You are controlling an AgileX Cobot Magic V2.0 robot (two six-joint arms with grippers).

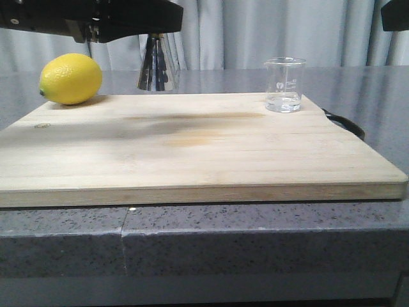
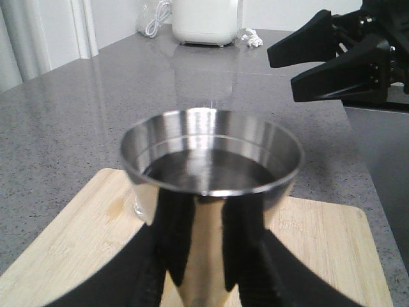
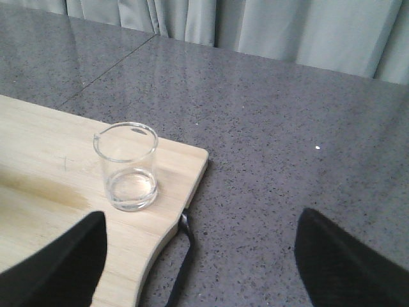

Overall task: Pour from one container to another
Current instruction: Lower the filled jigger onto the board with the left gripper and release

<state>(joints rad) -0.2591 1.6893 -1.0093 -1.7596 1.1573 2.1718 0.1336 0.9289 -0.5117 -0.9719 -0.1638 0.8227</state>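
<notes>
The jigger (image 2: 211, 160) is polished steel – mirror-bright, with the dark fingers (image 2: 176, 236) reflected in its smooth wall. Those fingers look like matt black plastic or rubber. The beaker (image 1: 284, 84) is clear, glossy glass with faint white print on its side. The cutting board (image 1: 192, 147) is pale wood, smooth and matt, with fine grain lines and a darker, damp-looking streak across it. The lemon (image 1: 70, 78) has a yellow, finely dimpled skin with a soft sheen. The counter (image 3: 287, 128) is grey speckled stone – polished enough to give dim reflections. Behind it hang pale curtains (image 1: 255, 32) of soft, matt cloth in folds.
</notes>
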